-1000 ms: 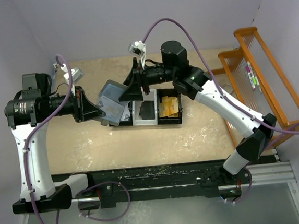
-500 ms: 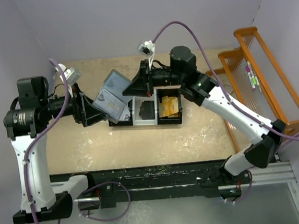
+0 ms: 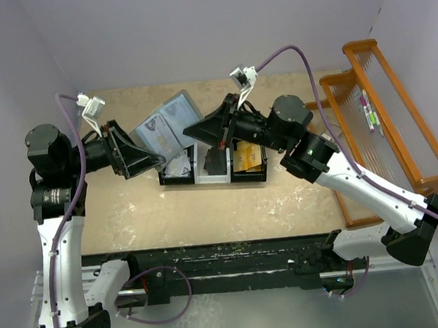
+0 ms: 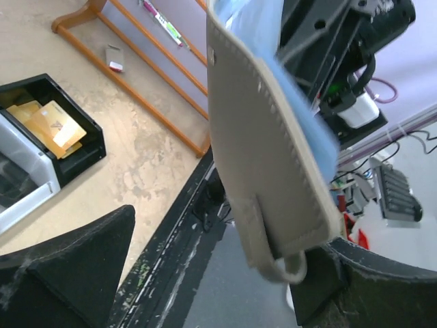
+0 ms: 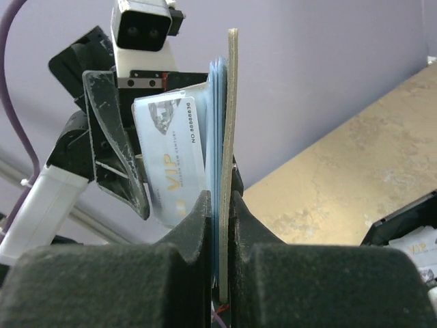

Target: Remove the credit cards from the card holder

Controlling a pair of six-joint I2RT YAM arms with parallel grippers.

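Card holder (image 3: 171, 126), one, clamped in right end effector (image 5: 220, 205); left end effector (image 4: 229, 236) apart; seemingly several white cards (image 5: 171, 157).

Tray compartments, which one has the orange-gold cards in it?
The black end compartment nearest the orange rack holds the orange-gold cards. The white middle compartment has a black card, the other end compartment pale cards.

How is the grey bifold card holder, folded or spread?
Spread: the grey bifold card holder shows two panels side by side.
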